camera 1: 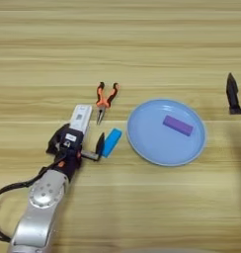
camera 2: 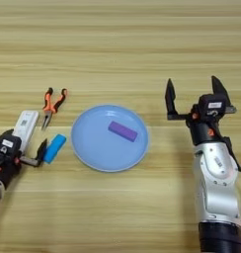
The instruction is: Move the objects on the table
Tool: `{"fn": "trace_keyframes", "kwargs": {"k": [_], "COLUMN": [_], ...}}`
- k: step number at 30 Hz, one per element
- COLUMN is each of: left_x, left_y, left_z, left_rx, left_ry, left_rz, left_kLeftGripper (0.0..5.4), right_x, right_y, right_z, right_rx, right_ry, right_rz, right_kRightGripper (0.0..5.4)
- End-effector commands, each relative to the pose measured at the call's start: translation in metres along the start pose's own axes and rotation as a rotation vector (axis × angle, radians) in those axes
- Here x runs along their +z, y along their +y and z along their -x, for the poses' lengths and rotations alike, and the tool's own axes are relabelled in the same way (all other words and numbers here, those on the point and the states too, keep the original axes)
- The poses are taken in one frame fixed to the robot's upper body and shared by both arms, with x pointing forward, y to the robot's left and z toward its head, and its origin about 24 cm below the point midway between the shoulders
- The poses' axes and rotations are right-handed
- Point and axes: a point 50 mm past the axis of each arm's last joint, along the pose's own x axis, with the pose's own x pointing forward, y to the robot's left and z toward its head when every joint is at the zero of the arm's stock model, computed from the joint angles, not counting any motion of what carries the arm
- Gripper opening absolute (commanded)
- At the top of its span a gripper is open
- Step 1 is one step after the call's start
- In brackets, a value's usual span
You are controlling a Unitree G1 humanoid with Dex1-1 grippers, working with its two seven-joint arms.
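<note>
Jaws apart; purple block (camera 1: 178, 125) on plate (camera 1: 147, 143).

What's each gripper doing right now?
Left gripper: open, straddling the white device's near end.
Right gripper: open, empty, right of the blue plate.

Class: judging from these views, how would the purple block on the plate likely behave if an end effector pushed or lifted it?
The purple block lies flat on its broad face, so it would probably slide, not roll or tip. The blue plate looks smooth, so the block may skid towards the raised rim. It looks rigid and small, probably light and easy to pinch.
</note>
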Motion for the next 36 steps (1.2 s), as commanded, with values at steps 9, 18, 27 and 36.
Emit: {"fn": "trace_keyframes", "kwargs": {"k": [9, 18, 27, 36], "left_x": [0.025, 0.055, 0.07, 0.079], "left_y": [-0.008, -0.01, -0.001, 0.016], "left_z": [-0.022, -0.036, -0.044, -0.043], "left_rx": [-0.022, 0.001, 0.05, 0.126], "left_ry": [-0.161, -0.334, -0.415, -0.487], "left_rz": [-0.085, -0.07, -0.053, -0.045], "left_kLeftGripper": [5.38, 5.38, 5.38, 5.38], "right_x": [0.003, 0.005, 0.012, 0.029], "right_y": [-0.002, 0.002, 0.008, 0.031], "right_z": [-0.001, -0.002, -0.009, -0.017], "right_rx": [0.045, 0.146, 0.286, 0.553], "right_ry": [-0.015, -0.001, 0.016, 0.069], "right_rz": [0.001, 0.022, 0.025, 0.053], "right_kRightGripper": [5.4, 5.4, 5.4, 5.4]}}
